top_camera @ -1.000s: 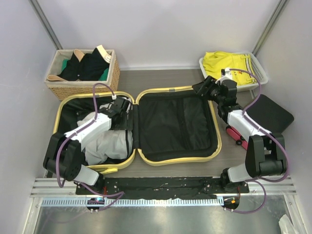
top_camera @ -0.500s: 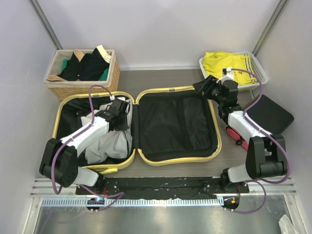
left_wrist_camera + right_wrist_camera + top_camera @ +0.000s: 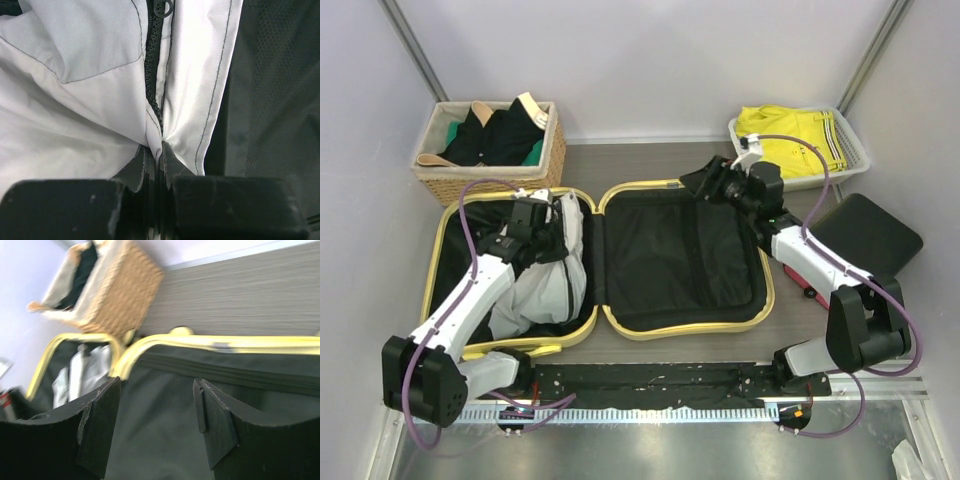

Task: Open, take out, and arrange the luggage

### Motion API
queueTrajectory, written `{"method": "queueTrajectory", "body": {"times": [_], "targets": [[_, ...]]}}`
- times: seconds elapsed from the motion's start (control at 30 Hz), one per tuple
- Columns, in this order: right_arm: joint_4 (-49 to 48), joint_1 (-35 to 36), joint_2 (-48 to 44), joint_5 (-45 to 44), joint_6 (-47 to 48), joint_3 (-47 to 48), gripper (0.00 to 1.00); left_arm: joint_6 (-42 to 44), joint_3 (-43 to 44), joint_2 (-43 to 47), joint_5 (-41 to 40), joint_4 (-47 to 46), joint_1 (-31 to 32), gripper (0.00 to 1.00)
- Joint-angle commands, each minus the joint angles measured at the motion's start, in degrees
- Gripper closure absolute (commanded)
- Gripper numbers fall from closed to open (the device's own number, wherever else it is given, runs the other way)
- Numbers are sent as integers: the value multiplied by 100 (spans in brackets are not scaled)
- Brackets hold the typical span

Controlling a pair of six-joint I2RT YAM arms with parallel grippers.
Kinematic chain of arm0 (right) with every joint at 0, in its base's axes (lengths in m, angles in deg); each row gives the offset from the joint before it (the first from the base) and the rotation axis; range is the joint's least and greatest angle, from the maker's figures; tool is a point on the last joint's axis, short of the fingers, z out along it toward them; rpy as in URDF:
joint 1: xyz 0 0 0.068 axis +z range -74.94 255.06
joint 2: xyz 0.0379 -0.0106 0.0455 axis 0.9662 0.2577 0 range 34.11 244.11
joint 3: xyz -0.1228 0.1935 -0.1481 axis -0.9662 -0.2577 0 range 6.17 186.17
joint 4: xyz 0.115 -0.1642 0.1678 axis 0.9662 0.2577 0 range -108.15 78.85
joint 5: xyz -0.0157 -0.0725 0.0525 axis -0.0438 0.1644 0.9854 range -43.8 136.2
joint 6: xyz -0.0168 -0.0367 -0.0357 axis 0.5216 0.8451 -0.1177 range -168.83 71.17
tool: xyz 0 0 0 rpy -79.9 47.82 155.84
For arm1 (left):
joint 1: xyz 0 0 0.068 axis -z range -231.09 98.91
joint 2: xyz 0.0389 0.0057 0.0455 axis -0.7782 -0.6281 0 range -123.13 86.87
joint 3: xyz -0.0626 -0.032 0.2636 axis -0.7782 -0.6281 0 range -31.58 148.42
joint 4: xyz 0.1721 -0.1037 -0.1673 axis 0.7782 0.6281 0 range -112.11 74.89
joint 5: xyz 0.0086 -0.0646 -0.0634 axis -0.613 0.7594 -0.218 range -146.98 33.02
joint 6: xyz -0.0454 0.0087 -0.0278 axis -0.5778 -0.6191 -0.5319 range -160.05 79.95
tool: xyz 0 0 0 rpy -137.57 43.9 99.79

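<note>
The large pale-yellow hard-shell suitcase (image 3: pixel 680 260) lies wide open and flat in the middle of the wooden table (image 3: pixel 650 160), both black-lined halves facing up. In its left half, the left gripper (image 3: pixel 161 150) is pressed together, pinching a fold of the white zip-front garment (image 3: pixel 545 285) right beside its black zipper (image 3: pixel 154 60). The right gripper (image 3: pixel 157 385) is spread, empty, over the right half's far rim; in that blurred view it seems to hang clear of the lining.
</note>
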Motion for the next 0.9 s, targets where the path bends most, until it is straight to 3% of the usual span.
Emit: {"method": "queueTrajectory", "body": {"times": [0.0,0.2,0.3,0.4,0.63,0.87], "targets": [[-275,776,69,118,67,592,29,-84,0,488,765,-257,-292,100],[85,2120,843,513,76,1401,23,-172,-9,682,1320,-372,-661,100],[-2,2683,1116,558,-56,1420,14,-190,0,752,1487,-381,-837,100],[-265,3123,1125,313,-161,1175,13,-190,-44,823,1602,-468,-1048,100],[-363,3722,1414,180,-337,1059,12,-321,-194,867,1874,-873,-1356,100],[67,4012,2267,189,-179,1796,15,-383,-167,770,2138,-1084,-1400,100]]}}
